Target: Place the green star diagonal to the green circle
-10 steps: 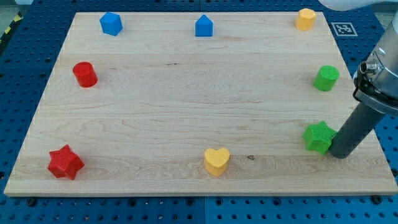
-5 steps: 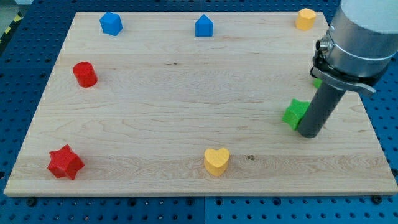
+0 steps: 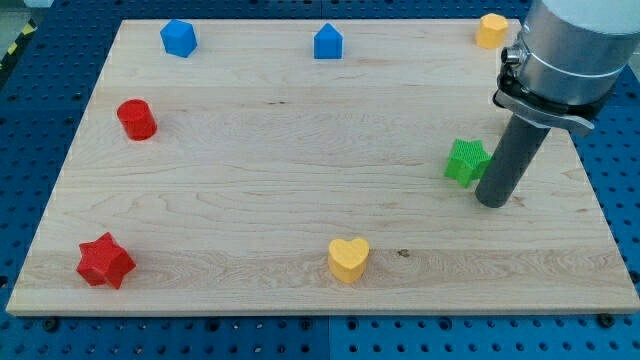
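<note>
At the view's bottom of the pale wooden counter (image 3: 250, 210) sit a red plastic star (image 3: 105, 261) and a yellow plastic heart (image 3: 348, 258). Farther up, my tip (image 3: 493, 202), a bare rod holding nothing, sits just right of and slightly below the green plastic star (image 3: 466, 161). The green circle is hidden behind the arm, so I should nudge gently up-left and stop short.
</note>
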Action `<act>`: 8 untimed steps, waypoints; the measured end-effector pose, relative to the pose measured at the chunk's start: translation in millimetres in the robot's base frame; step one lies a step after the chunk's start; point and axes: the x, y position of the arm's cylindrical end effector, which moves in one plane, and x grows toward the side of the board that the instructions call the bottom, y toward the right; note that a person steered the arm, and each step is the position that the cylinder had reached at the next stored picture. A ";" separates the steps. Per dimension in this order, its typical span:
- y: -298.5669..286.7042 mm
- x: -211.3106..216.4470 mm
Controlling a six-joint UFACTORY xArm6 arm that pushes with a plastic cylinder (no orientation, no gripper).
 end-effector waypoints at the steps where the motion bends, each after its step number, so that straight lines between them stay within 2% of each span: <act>1: -2.9 -1.8; 2: -5.1 -18.3; 8: 16.7 -21.3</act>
